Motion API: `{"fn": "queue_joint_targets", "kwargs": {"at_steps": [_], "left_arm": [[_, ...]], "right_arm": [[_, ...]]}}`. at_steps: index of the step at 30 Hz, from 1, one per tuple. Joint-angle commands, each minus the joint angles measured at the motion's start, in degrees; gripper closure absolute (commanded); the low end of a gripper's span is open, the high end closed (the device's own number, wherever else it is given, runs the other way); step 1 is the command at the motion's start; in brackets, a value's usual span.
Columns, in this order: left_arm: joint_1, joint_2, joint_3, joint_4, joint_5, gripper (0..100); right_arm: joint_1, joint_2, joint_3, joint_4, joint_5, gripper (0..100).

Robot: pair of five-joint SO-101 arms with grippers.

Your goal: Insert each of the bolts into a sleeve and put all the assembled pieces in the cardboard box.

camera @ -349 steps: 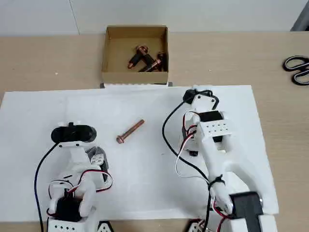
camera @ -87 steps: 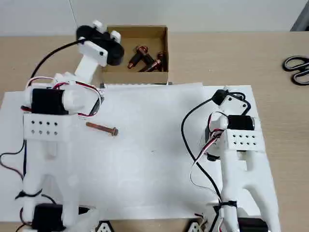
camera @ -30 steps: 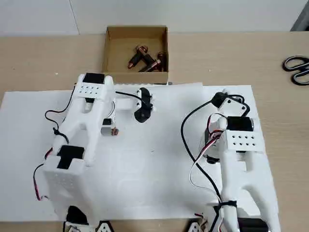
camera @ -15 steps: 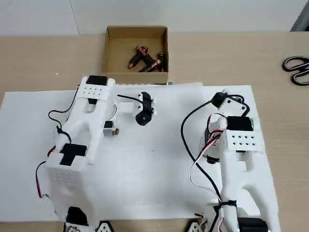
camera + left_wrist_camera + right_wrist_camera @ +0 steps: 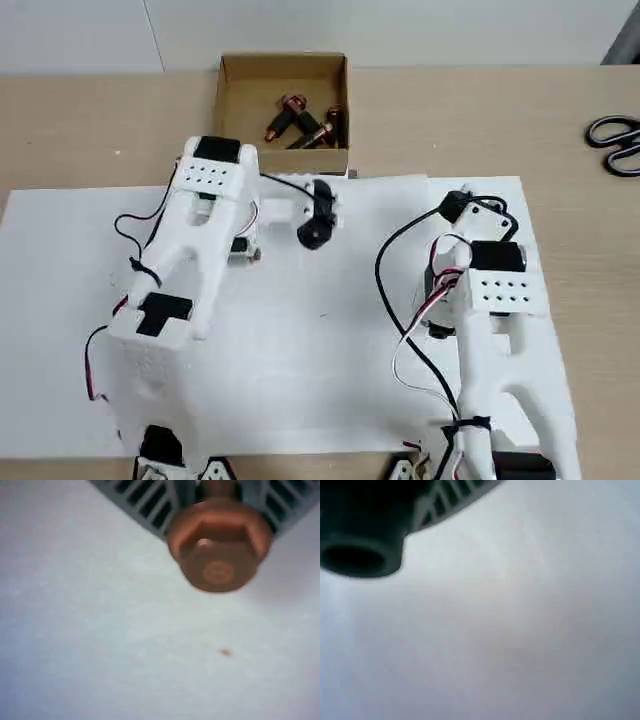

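**Helper:** What is in the box?

**Me:** The cardboard box [image 5: 280, 160] is open on top. A few put-together pieces [image 5: 286, 115] lie in it. They are copper bolts pushed into black sleeves, bunched at the end nearer my right claw [image 5: 432, 300].

**Helper:** Where is the box from your claws?

**Me:** It sits just past my left claw [image 5: 243, 250], away from that arm's base. My right claw is well apart from it.

**Helper:** What do the claws have?

**Me:** The left claw is closed tight on a copper bolt [image 5: 218, 550]. Its six-sided head pokes out between the grey fingers [image 5: 145, 500], over the white sheet [image 5: 330, 350]. The right claw grips a black sleeve [image 5: 360, 535], with its open end facing my camera.

**Helper:** Anything else?

**Me:** Scissors [image 5: 615, 143] lie on the surface [image 5: 500, 120], far out past the right claw.
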Motion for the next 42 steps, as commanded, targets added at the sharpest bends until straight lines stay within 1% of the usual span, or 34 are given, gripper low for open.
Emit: {"fn": "queue_joint_targets", "kwargs": {"at_steps": [1, 5, 7, 9, 12, 15, 19, 21, 23, 25, 28, 33, 37, 39, 42], "left_arm": [[1.58, -10.11, -2.77, 1.49, 5.01, 100], [4.66, -18.02, -0.22, 1.49, 14.51, 100], [6.24, -20.66, 1.19, 1.41, 20.75, 100], [7.38, -22.77, 1.63, 1.23, 28.75, 99], [8.88, -25.32, 1.63, 0.62, 44.75, 99], [9.49, -27.52, 1.89, 0.79, 58.46, 99], [9.58, -30.33, 1.54, 0.44, 71.65, 99], [9.58, -32.18, 1.54, 0.35, 78.68, 99], [9.58, -33.93, 1.54, 0.62, 84.13, 99], [9.23, -36.4, 1.54, 0.7, 85.27, 99], [9.49, -41.49, 1.54, -0.7, 83.52, 99], [9.14, -50.99, 1.89, -9.58, 83.6, 99], [9.49, -57.67, 5.67, -14.07, 83.69, 99], [9.14, -60.48, 10.24, -15.74, 85.45, 99], [9.41, -65.58, 18.15, -16.35, 92.48, 99]], "right_arm": [[0.22, -4.79, -0.79, -0.04, 0.44, 99.7], [0.13, -12.26, -0.7, -0.04, 0.53, 99.7], [-0.04, -15.52, -0.53, 0.4, 0.53, 99.7], [-1.54, -18.51, -0.53, 2.95, 0.53, 99.7], [-5.76, -22.46, -0.53, 7.52, 0.35, 99.7], [-8.13, -26.77, -0.62, 7.96, 0.44, 99.7], [-9.98, -30.9, -0.62, 6.37, 0.7, 99.7], [-11.12, -31.96, -0.62, 4.79, 3.08, 99.7], [-12.26, -32.75, -0.62, 2.77, 5.27, 99.7], [-13.23, -33.45, -0.62, 0.66, 6.07, 99.7], [-15.08, -34.42, 0.09, -2.86, 6.15, 99.7], [-19.65, -37.76, 4.92, -6.9, 6.15, 99.7], [-25.01, -44.97, 9.23, -7.87, 6.15, 99.7], [-26.86, -48.92, 12.4, -10.86, 6.15, 99.7], [-29.32, -54.81, 17.85, -14.99, 6.33, 99.7]]}}
